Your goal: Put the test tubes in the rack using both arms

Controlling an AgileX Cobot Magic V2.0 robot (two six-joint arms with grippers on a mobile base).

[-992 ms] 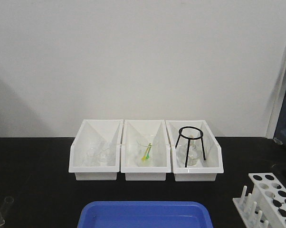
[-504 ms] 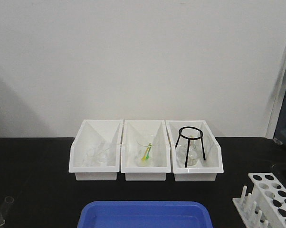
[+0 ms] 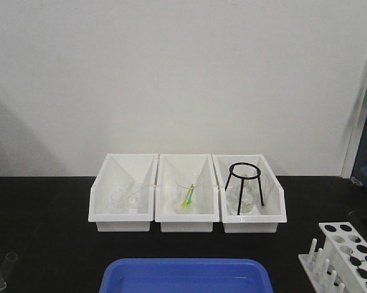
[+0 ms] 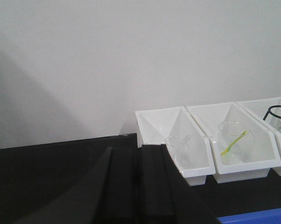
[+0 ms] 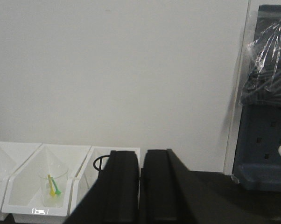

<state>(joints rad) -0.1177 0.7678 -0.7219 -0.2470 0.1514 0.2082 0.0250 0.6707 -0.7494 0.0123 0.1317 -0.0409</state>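
As seen from the front, a test tube (image 3: 8,259) is found at the lower left edge, well apart from the rack (image 3: 349,253) at lower right. From the left wrist, the left claw (image 4: 138,154) is seen pressed together, empty. From the right wrist, the right claw (image 5: 141,158) is likewise pressed together.

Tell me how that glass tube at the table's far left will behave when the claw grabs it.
The test tube looks like thin clear glass, so probably fragile and slippery. Slim and round, it would likely roll on the black table if nudged. It seems empty, so probably light.
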